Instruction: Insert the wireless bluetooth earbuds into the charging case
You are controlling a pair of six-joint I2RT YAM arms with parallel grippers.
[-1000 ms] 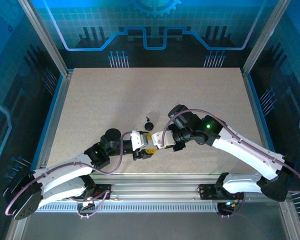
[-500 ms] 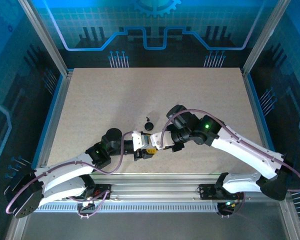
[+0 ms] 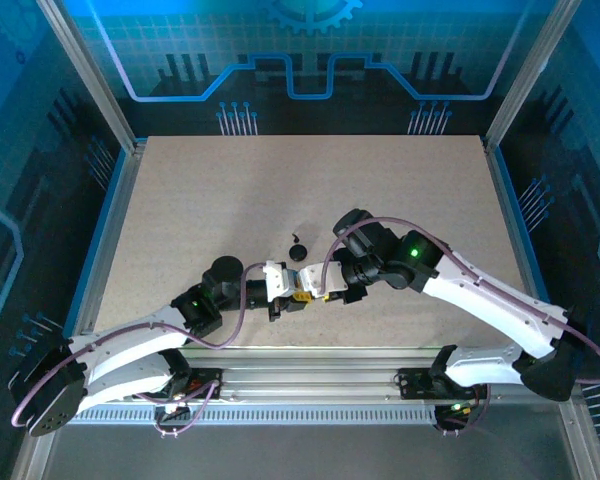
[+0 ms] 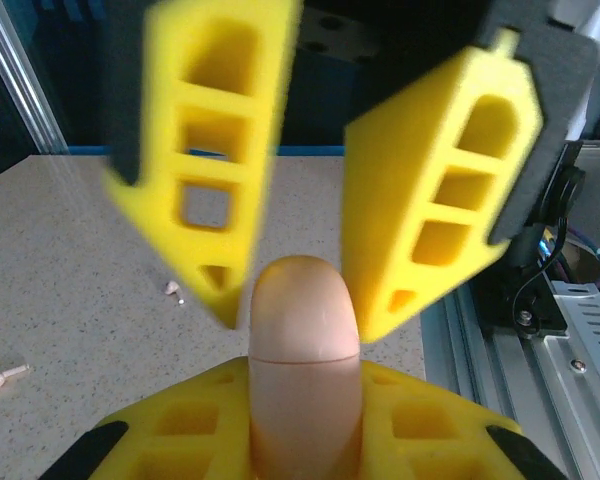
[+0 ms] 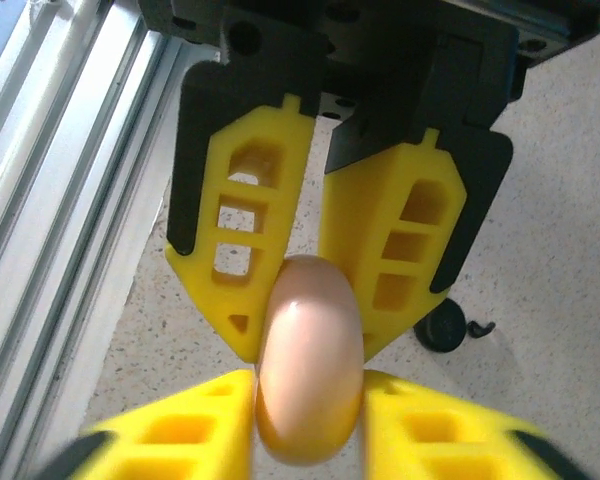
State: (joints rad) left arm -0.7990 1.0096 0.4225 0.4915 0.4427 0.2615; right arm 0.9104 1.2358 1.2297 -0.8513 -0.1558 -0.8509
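A closed pale pink charging case [image 4: 302, 330] hangs between the two grippers above the near part of the table. My left gripper [image 4: 302, 385] is shut on its lower half. My right gripper [image 5: 310, 390] is open, with its fingers [image 4: 420, 230] close on either side of the case's other end [image 5: 310, 360]. From above, both grippers [image 3: 296, 297] [image 3: 316, 290] meet tip to tip. Two pale pink earbuds [image 4: 170, 290] [image 4: 0, 377] lie on the table. A black case [image 3: 298, 252] and a black earbud [image 3: 296, 237] lie just beyond the grippers.
The metal rail [image 3: 310, 365] of the table's near edge runs nearer the front than the grippers. Frame posts [image 3: 90, 75] stand at the left and right sides. The speckled tabletop [image 3: 310, 180] stretches away behind the black case.
My left gripper has closed onto the pink case. My right gripper's fingers have parted from it. Both arms have stayed almost in place.
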